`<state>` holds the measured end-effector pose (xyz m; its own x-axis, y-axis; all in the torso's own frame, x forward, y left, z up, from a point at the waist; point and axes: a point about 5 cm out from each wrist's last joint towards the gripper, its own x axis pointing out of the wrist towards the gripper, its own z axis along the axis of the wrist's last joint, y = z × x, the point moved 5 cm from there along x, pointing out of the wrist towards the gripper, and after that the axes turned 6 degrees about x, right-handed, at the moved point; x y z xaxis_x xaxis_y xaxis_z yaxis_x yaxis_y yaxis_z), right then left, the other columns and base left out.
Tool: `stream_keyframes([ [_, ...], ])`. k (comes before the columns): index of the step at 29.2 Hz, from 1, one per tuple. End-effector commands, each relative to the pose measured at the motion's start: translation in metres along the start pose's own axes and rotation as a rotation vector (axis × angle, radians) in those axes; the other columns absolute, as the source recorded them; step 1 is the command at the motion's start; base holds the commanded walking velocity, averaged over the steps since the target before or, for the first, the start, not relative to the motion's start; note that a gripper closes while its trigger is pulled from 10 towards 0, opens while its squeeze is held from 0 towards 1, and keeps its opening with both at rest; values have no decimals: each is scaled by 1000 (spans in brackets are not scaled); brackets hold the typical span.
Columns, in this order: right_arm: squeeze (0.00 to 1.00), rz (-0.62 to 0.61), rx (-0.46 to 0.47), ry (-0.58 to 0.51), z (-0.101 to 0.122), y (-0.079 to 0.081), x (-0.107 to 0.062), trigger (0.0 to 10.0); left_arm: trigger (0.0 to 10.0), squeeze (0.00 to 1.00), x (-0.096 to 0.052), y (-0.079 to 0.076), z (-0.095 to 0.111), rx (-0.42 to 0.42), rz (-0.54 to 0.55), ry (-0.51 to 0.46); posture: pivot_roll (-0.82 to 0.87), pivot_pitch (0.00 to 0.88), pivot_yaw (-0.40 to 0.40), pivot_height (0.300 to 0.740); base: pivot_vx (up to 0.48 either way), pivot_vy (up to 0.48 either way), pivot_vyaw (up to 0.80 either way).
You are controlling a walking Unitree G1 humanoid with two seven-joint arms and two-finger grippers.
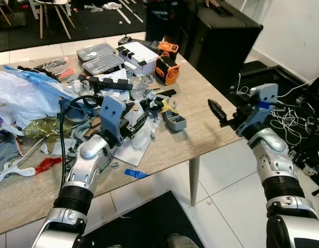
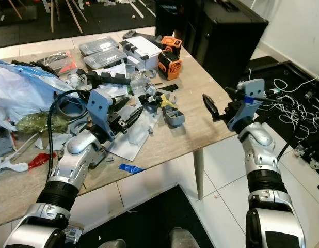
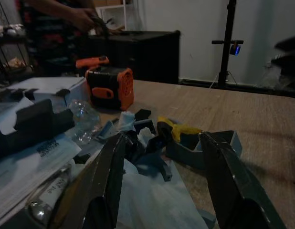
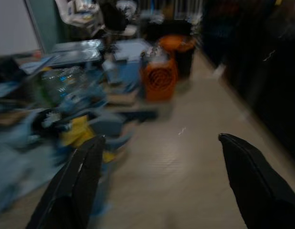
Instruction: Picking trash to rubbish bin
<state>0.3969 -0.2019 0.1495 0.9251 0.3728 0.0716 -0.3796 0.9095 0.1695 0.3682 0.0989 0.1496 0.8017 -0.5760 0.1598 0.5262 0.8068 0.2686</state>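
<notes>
Your left gripper (image 1: 141, 121) sits low over the trash (image 1: 149, 111) cluttering the middle of the table (image 1: 211, 129), fingers spread wide and holding nothing. Your right gripper (image 1: 217, 111) hovers over the table's bare right side, also wide open and empty.

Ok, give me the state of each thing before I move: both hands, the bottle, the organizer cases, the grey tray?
left hand: open, empty, low over the white paper and scraps
right hand: open, empty, above the bare table edge
clear plastic bottle: lying on its side among the clutter
two organizer cases: lids shut, flat on the table
grey tray: upright, open-topped
</notes>
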Motion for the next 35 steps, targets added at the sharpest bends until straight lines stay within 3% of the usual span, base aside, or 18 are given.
stream_keyframes([
  [1,0,-16,152,52,-13,-2,2,10000,10000,0,-1,-2,3,65,-22,-3,-57,0,-54,740,0,0,0],
  [2,0,-16,152,52,-13,-2,2,10000,10000,0,-1,-2,3,65,-22,-3,-57,0,-54,740,0,0,0],
  [5,0,-15,281,27,-10,-2,7,10000,10000,0,-1,-4,6,123,-47,-1,-52,0,-46,740,0,0,0],
  [13,0,-129,523,9,-17,-25,6,10000,10000,0,-3,-9,13,187,-85,-14,-40,0,-36,740,0,0,0],
  [23,0,-203,571,117,-50,-28,-4,10000,10000,0,-10,-10,13,223,-99,-4,-21,0,-29,740,0,0,0],
  [35,0,-197,592,111,-45,-17,13,10000,10000,0,-17,-3,13,267,-113,18,-1,0,-19,740,0,0,0],
])
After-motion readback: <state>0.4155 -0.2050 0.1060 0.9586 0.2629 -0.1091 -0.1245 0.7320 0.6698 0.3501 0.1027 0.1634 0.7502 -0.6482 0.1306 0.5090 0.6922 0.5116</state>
